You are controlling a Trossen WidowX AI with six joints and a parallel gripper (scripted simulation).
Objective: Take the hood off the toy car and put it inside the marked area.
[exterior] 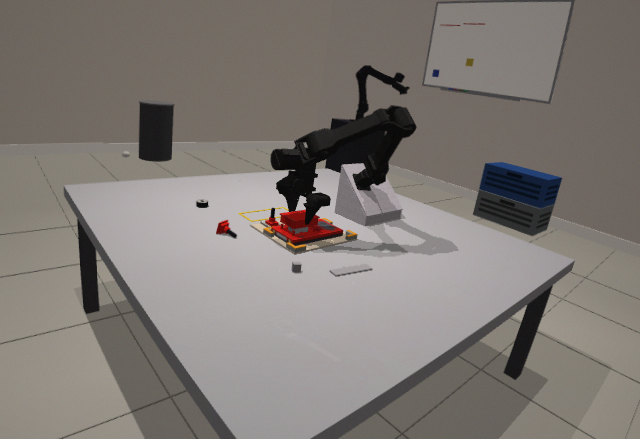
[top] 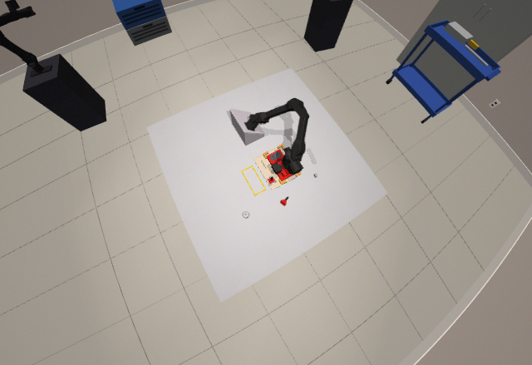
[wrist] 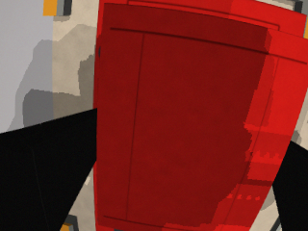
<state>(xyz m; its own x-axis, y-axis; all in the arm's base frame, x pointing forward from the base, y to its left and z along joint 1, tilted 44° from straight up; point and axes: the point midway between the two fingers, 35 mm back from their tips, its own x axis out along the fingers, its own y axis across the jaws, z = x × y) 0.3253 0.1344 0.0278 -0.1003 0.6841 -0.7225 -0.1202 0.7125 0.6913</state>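
My gripper (exterior: 300,216) (wrist: 192,133) is shut on the red hood (exterior: 298,215) (wrist: 183,120), with one finger at each side. The hood is held a little above the toy car (exterior: 330,230), and grey parts show under it in the exterior view. In the top view the arm hides most of the hood. The red car (top: 269,158) sits on a beige board (top: 260,165) with orange corner brackets. The marked area, a yellow outline (top: 248,183) (exterior: 261,210), lies on the table beside the board, with nothing inside it.
A red piece with a black peg (top: 271,180) (exterior: 272,221) stands at the board's edge near the outline. Another red piece (top: 283,202) (exterior: 223,227), a small wheel (top: 245,216) (exterior: 202,203), a grey cube (exterior: 296,267) and a flat strip (exterior: 351,270) lie around. A wedge (exterior: 351,201) stands behind.
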